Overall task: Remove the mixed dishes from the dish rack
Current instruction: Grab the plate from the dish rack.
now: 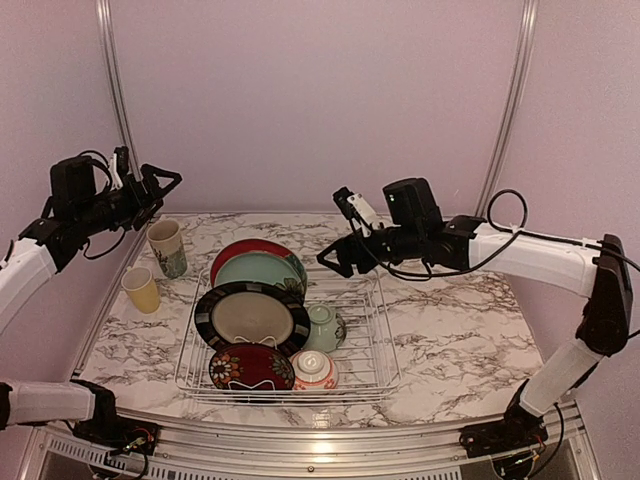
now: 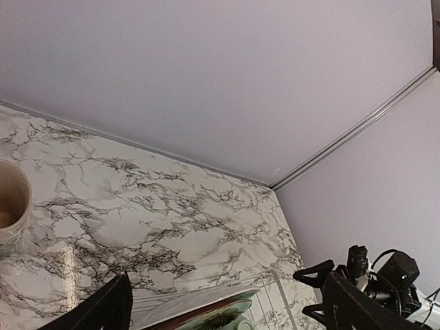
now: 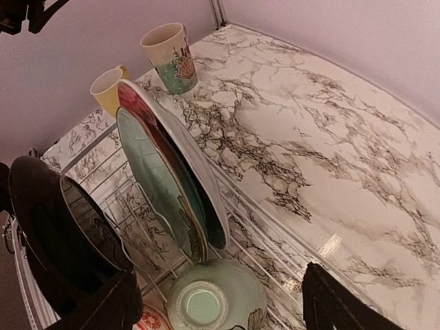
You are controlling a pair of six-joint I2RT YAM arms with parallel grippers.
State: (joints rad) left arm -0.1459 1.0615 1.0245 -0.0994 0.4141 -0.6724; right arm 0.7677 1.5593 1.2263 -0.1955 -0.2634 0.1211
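Observation:
The wire dish rack (image 1: 384,352) holds upright red (image 1: 240,248), teal-floral (image 1: 262,271), black-rimmed cream (image 1: 250,318) and dark red floral (image 1: 250,366) plates, plus an upturned pale green bowl (image 1: 323,327) and a red-striped white bowl (image 1: 314,369). The patterned tall cup (image 1: 168,247) and the yellow cup (image 1: 141,289) stand on the table left of the rack. My left gripper (image 1: 160,195) is open and empty, raised above the cups. My right gripper (image 1: 335,258) is open and empty above the rack's back right; in its wrist view the green bowl (image 3: 213,299) lies below, between its fingers (image 3: 110,306).
The marble table (image 1: 460,320) is bare to the right of and behind the rack. Lilac walls close the back and sides. The rack's far right holds no dishes. The patterned cup's rim (image 2: 10,206) shows at the left edge of the left wrist view.

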